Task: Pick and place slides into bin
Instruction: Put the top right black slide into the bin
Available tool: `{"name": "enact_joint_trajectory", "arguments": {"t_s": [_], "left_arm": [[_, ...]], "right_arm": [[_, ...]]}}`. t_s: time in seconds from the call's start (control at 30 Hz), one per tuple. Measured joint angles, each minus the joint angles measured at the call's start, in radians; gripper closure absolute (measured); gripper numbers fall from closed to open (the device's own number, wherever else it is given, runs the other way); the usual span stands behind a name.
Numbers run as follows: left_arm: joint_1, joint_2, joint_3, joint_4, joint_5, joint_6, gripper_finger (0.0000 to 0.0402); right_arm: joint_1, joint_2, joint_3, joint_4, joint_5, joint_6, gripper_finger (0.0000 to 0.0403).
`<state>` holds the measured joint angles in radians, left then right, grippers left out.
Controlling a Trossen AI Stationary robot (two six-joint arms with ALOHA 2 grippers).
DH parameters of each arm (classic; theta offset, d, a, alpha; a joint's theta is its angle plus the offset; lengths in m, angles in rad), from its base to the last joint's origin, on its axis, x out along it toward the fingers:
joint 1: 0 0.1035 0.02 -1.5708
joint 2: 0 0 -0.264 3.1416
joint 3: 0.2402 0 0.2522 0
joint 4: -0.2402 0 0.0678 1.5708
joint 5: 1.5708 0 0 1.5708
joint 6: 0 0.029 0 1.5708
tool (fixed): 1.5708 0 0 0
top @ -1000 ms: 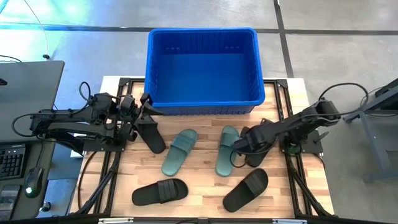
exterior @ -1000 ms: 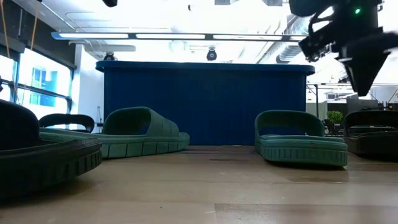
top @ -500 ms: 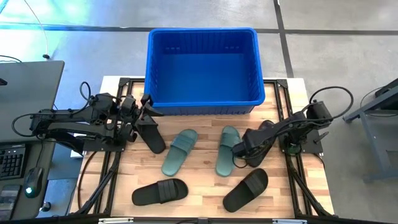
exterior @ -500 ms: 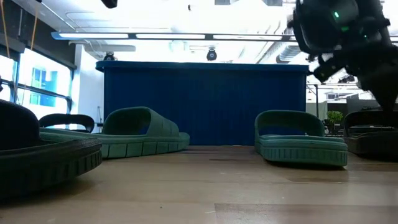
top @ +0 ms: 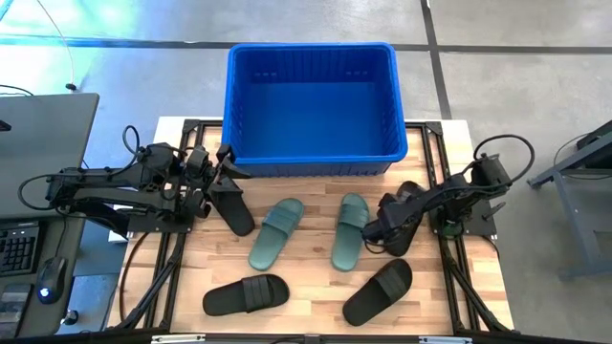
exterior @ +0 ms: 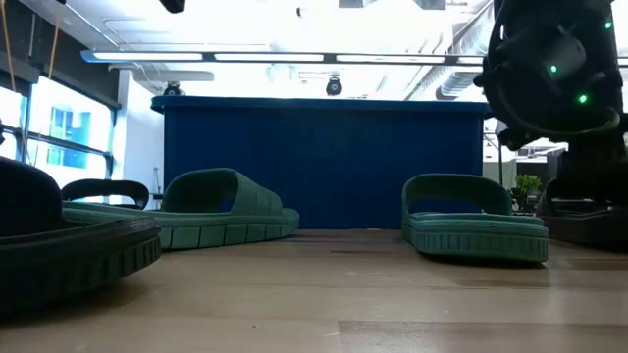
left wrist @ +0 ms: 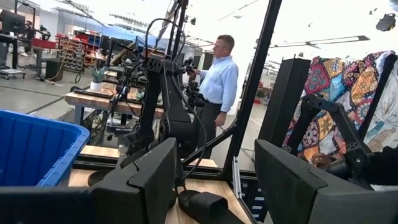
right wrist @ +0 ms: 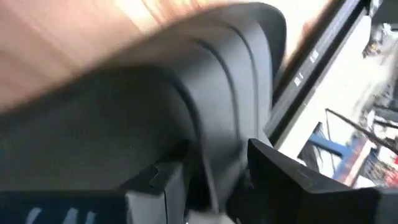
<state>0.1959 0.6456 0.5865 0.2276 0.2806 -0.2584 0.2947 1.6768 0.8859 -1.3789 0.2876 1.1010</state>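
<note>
The blue bin [top: 311, 100] stands at the table's far edge. Two green slides [top: 275, 232] [top: 350, 229] lie sole-down mid-table. Black slides lie near the front [top: 246, 294] [top: 378, 291] and at the left [top: 232, 205]. My right gripper [top: 375, 229] is low over another black slide [top: 397, 244], open, with its fingers on either side of the strap [right wrist: 211, 112]. My left gripper [left wrist: 214, 180] is open and empty, above the far end of the left black slide. My right gripper comes at the black slide's strap [right wrist: 205, 155] from above, with one finger [right wrist: 158, 183] on each side of the strap's edge. I cannot tell whether the fingers touch it. The slide lies on the table.
Black frame rails [top: 435, 158] run along the table's left and right sides. A desk with a keyboard [top: 19, 248] stands beyond the left edge. A person [left wrist: 217, 78] stands in the room beyond the table. There is free wood between the green slides and the front black slides.
My right gripper has come down onto the black slide at the right of the table, shifting a little toward the right edge. No slide has moved.
</note>
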Motion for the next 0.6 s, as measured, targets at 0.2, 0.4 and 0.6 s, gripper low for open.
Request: {"name": "enact_joint_trajectory", "arguments": {"t_s": [0.2,0.4,0.6], "left_arm": [[0.000,0.000,0.000,0.000,0.000,0.000,0.0202],[0.000,0.000,0.000,0.000,-0.003,0.000,0.0202],[0.000,0.000,0.000,0.000,-0.003,0.000,0.0202]], "right_arm": [[0.000,0.000,-0.024,0.021,0.020,0.002,0.0255],[0.000,0.000,-0.024,0.015,0.031,0.000,0.0309],[0.018,0.000,-0.004,0.007,-0.057,-0.032,0.0392]]}}
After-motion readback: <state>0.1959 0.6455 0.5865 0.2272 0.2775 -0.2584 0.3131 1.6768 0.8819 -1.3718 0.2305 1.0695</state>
